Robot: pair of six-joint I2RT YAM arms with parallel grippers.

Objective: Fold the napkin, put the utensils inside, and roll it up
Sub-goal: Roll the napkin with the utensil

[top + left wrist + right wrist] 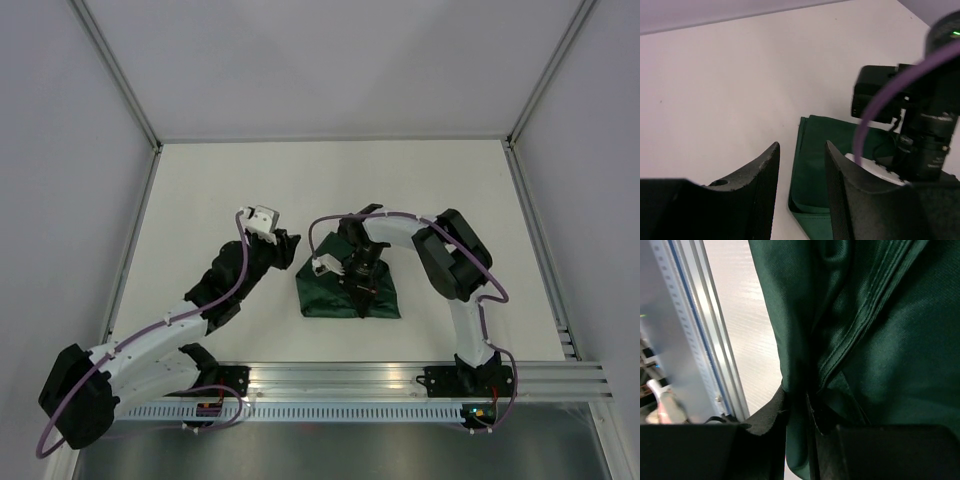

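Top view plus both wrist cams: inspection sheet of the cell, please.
Surface: white table, no marks seen.
Job's things: napkin folded, lying near the front rail; fork not seen in any view.
Clutter: nothing seen.
Grippers: left gripper open beside the napkin's left edge, nothing between its fingers; right gripper shut on a fold of the napkin.
Cables: left arm's purple cable and right arm's purple cable run along the arms; the right arm's passes above the napkin's far edge, no snag seen.
Surroundings: white walls; aluminium rail at the near edge.
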